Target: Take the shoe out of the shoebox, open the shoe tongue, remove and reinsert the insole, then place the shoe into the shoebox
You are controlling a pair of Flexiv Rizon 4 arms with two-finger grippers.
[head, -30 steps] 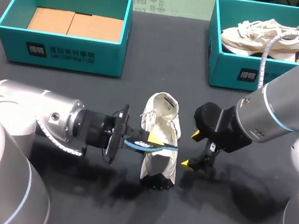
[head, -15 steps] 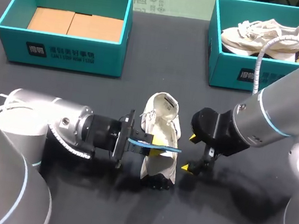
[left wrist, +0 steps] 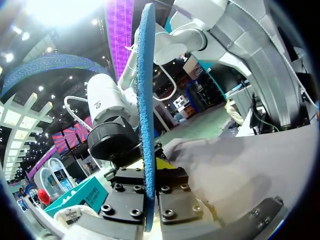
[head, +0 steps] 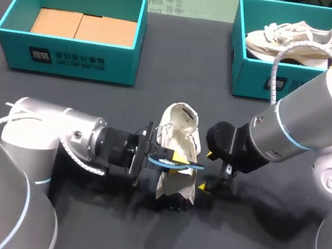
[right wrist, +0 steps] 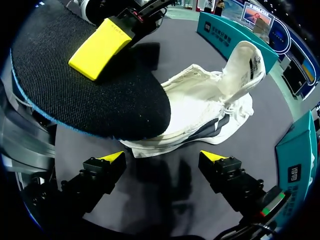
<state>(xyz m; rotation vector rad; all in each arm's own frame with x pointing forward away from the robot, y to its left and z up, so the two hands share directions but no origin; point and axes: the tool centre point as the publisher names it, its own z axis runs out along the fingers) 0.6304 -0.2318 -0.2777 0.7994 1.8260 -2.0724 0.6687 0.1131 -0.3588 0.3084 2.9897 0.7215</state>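
A white sneaker (head: 180,140) lies on the black table, heel toward the boxes. My left gripper (head: 169,159) is shut on the insole (head: 186,164), a thin blue-edged sheet held upright on its edge over the shoe's front half. In the left wrist view the insole (left wrist: 145,100) stands edge-on, clamped in that gripper (left wrist: 148,186). My right gripper (head: 208,171) is open just right of the shoe's toe end. Its wrist view shows the insole's dark face (right wrist: 85,90) over the sneaker (right wrist: 210,107), with my right gripper (right wrist: 162,157) open and empty close beside the shoe's side.
An empty teal shoebox (head: 69,55) stands at the back left. A second teal shoebox (head: 265,79) at the back right holds another pale sneaker (head: 292,38). Bare black table lies in front of both arms.
My left gripper has carried the insole a little to the right, further over the shoe. My right gripper has shifted left, closer to the shoe.
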